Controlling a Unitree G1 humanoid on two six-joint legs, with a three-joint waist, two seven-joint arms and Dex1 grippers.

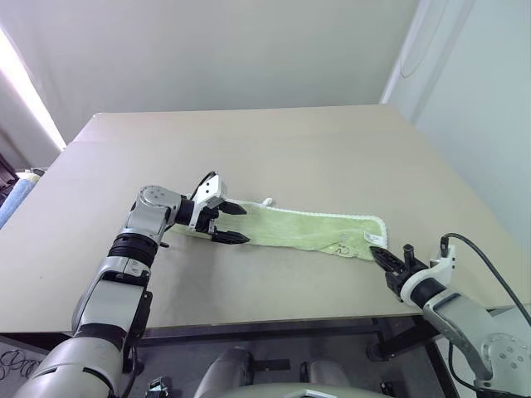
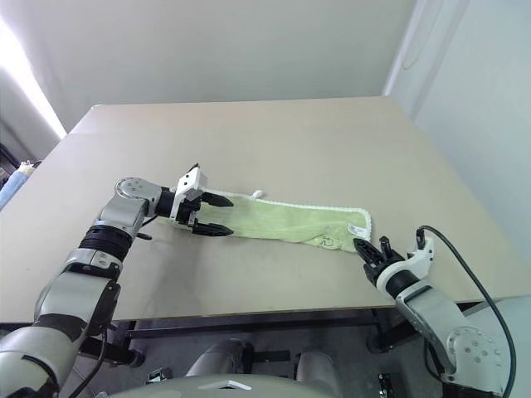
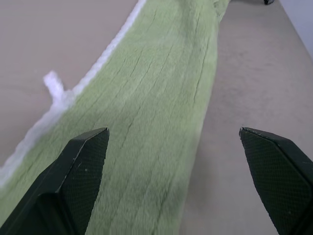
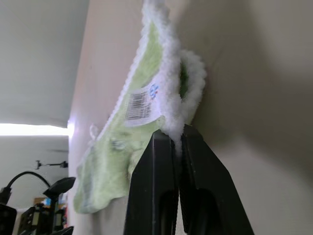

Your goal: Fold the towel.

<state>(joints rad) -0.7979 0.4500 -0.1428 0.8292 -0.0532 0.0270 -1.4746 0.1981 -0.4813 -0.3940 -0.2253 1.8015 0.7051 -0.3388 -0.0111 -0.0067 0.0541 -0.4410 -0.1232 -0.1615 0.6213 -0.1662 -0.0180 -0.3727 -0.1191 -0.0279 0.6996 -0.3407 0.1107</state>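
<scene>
The left arm reaches in from the left, its left gripper (image 1: 231, 224) pointing rightward with fingers spread wide. The right gripper (image 1: 387, 261), low at the right, has its fingers pinched together.

Bare lab: plain table (image 1: 332, 149), blank walls (image 1: 207, 50)

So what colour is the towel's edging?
White, against the lime-green towel; the edging shows best in the right wrist view.

Print on towel (image 4: 146, 122) label (image 4: 141, 104) too small to read; towel's left end hidden behind left end effector (image 1: 228, 224).
</scene>
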